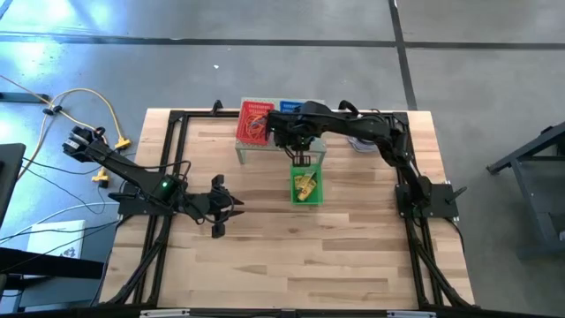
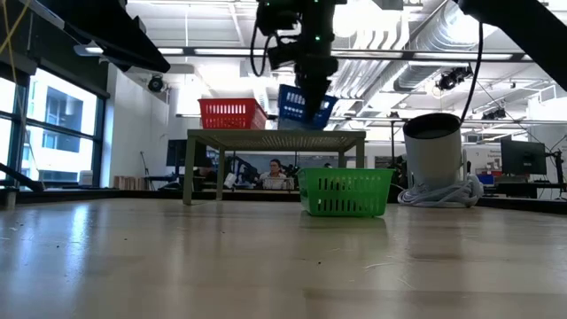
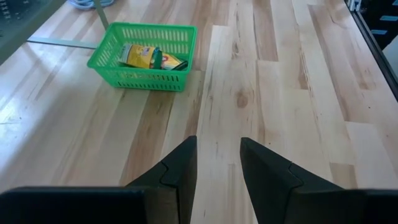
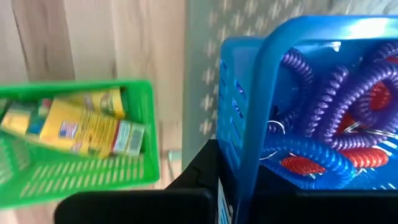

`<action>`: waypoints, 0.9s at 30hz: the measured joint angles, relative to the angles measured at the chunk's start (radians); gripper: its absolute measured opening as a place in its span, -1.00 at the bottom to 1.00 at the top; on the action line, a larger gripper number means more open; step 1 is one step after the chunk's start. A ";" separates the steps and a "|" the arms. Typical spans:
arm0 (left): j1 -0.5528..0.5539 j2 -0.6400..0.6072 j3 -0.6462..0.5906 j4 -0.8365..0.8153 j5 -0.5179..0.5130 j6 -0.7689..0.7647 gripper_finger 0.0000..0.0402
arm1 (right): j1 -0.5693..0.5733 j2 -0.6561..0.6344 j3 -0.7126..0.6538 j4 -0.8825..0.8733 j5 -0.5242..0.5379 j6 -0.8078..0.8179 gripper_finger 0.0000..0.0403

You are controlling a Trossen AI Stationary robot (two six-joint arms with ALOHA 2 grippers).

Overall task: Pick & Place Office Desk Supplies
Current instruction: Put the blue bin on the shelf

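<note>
Right wrist view only: right pincer [image 4: 233, 186] clamped on blue basket [image 4: 298, 93] rim, purple, blue and red coiled loops [image 4: 348, 93] inside. Below it, green basket [image 1: 307, 185] holding yellow boxes [image 4: 81, 127]. Left pincer [image 3: 217, 174] partly open, empty, well apart from green basket on tabletop [image 1: 353, 256].

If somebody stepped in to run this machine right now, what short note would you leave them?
Right gripper: shut on the rim of the blue plastic basket, tilted up off the small grey shelf table; it holds purple, blue and red coiled loops.
Left gripper: open, empty, high over the bare wooden tabletop, pointing at the green basket.
Green plastic basket: on the tabletop before the shelf, holding small yellow boxes.
Red plastic basket: on the shelf.
Done: yellow boxes are in green. Left: the blue basket needs setting down.
</note>
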 joint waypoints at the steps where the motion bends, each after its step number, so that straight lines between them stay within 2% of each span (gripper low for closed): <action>1: 0.000 0.000 0.000 0.000 0.000 0.000 -0.41 | 0.000 0.002 0.008 0.009 -0.004 -0.004 -0.99; 27: -0.042 0.000 0.000 0.007 0.004 -0.029 -0.41 | -0.010 0.002 0.013 0.108 -0.098 -0.014 -0.99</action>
